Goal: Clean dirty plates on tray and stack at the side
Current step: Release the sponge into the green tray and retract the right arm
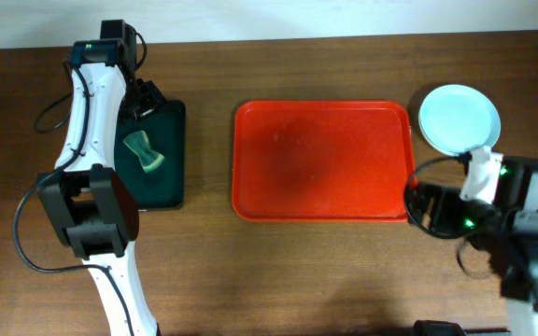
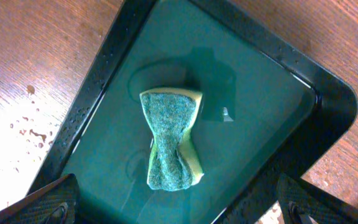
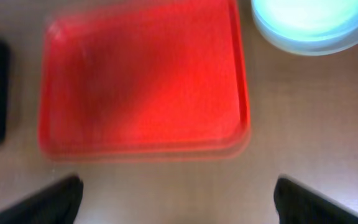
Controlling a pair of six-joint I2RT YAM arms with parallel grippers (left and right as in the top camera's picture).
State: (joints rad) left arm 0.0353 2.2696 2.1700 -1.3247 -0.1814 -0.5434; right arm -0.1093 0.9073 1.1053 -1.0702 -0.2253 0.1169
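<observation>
The orange-red tray lies in the middle of the table with nothing on it; it also shows, blurred, in the right wrist view. The pale mint plates sit in a stack on the table just beyond the tray's far right corner, and show at the top of the right wrist view. My left gripper is open and empty above a black tray, its fingertips wide apart. My right gripper is open and empty over bare table by the tray's near right corner, also seen in its wrist view.
A small black tray at the left holds a green-and-yellow sponge, pinched in the middle, with a film of water around it. Water drops lie on the wood beside the black tray. Cables hang at both arms.
</observation>
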